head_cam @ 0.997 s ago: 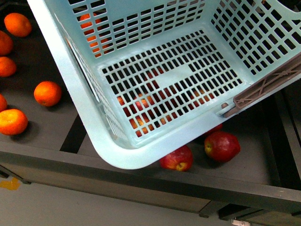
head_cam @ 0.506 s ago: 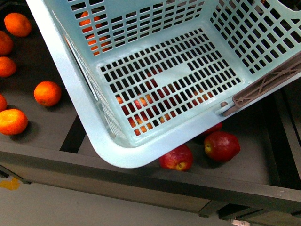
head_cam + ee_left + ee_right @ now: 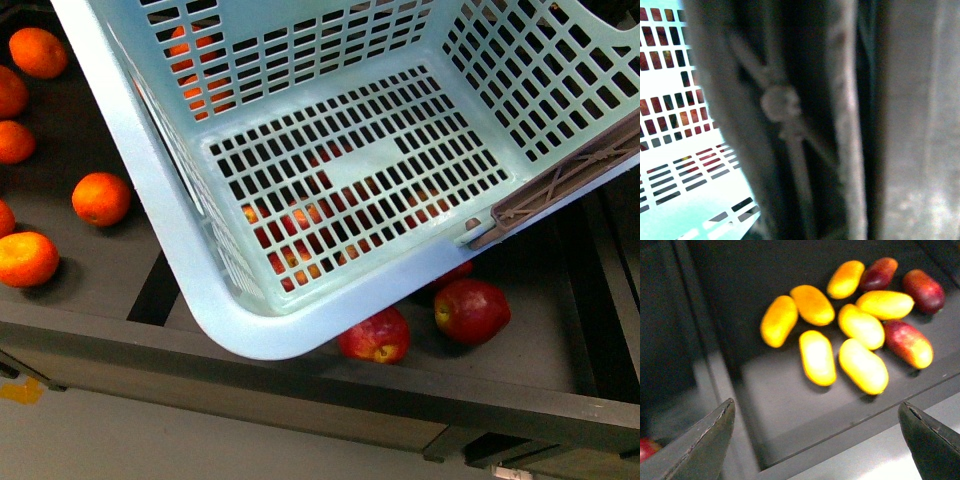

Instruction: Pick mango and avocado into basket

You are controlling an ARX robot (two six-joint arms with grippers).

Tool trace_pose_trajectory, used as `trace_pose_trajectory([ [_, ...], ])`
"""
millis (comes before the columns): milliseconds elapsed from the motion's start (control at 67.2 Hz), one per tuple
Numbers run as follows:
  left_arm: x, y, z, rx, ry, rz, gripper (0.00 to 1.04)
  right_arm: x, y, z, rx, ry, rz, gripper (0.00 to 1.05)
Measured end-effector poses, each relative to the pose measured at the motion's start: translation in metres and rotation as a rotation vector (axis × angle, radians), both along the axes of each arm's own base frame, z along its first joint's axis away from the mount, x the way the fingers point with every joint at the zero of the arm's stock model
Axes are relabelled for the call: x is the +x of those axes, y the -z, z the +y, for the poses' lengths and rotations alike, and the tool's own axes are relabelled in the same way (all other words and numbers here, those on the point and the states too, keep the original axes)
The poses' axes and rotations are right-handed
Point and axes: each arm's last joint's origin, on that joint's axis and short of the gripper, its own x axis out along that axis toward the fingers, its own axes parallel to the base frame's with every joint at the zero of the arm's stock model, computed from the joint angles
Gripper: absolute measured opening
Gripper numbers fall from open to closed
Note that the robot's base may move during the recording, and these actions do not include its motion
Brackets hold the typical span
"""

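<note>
Loose oranges at my 9 o'clock on dark shelf, two red apples near 5 o'clock, just beside each other, grey floor at 6 o'clock

front: steeply down into basket | left wrist: tight on basket | right wrist: over mangoes

The basket is pale teal with a grid of slots and a brown ribbed handle. The oranges are orange, the apples red, the bench dark grey. The mangoes run yellow to orange, a few dark red.
</note>
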Motion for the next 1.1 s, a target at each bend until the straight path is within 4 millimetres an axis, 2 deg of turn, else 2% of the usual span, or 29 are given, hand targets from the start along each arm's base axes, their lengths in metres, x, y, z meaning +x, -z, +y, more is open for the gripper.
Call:
trace_pose_trajectory([
  [45,0.0,0.0,0.0,0.0,-0.001,0.0,0.14,0.007,0.011,-0.01,-0.026,-0.015,0.036,0.96],
  [134,0.0,0.0,0.0,0.002,-0.002,-0.001,0.14,0.025,0.052,-0.031,0.036,-0.079,0.192,0.96],
  [208,0.0,0.0,0.0,0.001,-0.002,0.0,0.14,0.033,0.069,-0.038,0.054,-0.103,0.245,0.96],
  [253,0.0,0.0,0.0,0.001,-0.001,0.0,0.14,0.044,0.086,-0.047,0.062,-0.136,0.296,0.96],
  [402,0.0,0.0,0.0,0.001,-0.002,-0.001,0.14,0.072,0.121,-0.063,0.08,-0.206,0.406,0.96],
  [714,0.0,0.0,0.0,0.001,-0.002,-0.001,0.14,0.112,0.151,-0.084,0.1,-0.22,0.451,0.96],
  [1101,0.0,0.0,0.0,0.001,-0.002,-0.001,0.14,0.151,0.166,-0.097,0.121,-0.215,0.45,0.96],
])
